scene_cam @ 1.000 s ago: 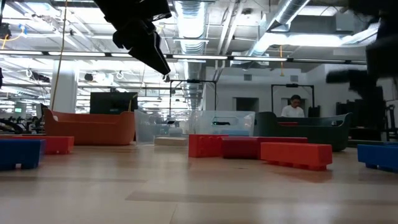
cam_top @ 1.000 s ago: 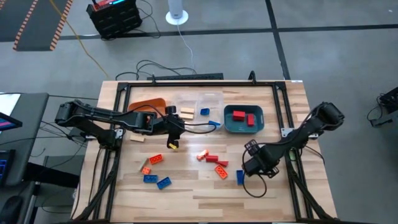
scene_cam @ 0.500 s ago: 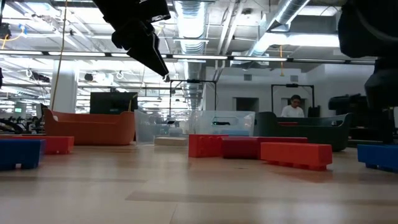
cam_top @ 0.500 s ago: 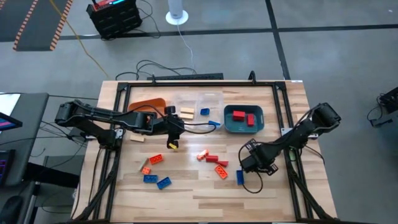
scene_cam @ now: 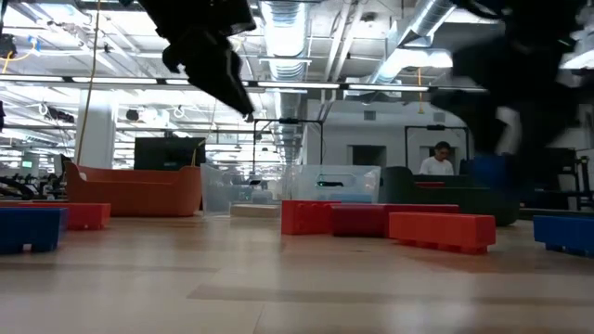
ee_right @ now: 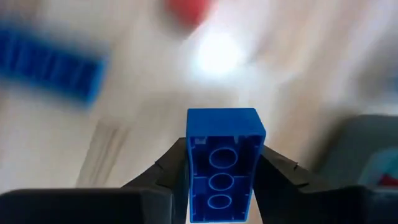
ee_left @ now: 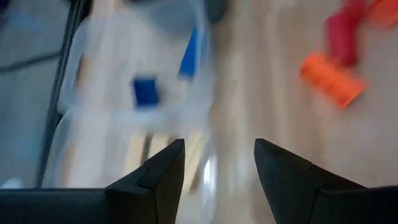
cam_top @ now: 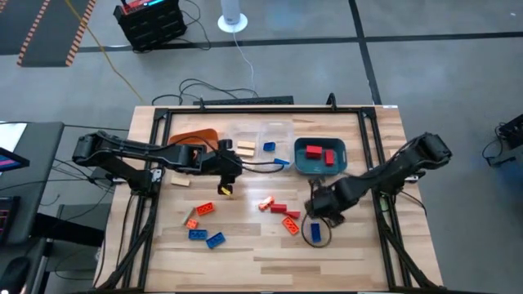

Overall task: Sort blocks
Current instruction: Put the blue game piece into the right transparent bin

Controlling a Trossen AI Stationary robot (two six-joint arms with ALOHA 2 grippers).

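High view: right gripper point(cam_top: 317, 205) has shifted left since a second ago, toward the loose blocks point(cam_top: 282, 214) mid-table.

Right wrist view: its jaws are now clamped on a blue brick point(ee_right: 225, 163), glossy plastic, hollow tubed underside showing. Pick made; drop-off next.

Left wrist view: left gripper point(ee_left: 217, 171) part open, empty, over the clear tray point(ee_left: 134, 106).

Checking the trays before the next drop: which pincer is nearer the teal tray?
The right. The right pincer, shut on a blue block, sits just off the teal tray, on its front-left side; the left pincer hovers by the clear tray, farther away.
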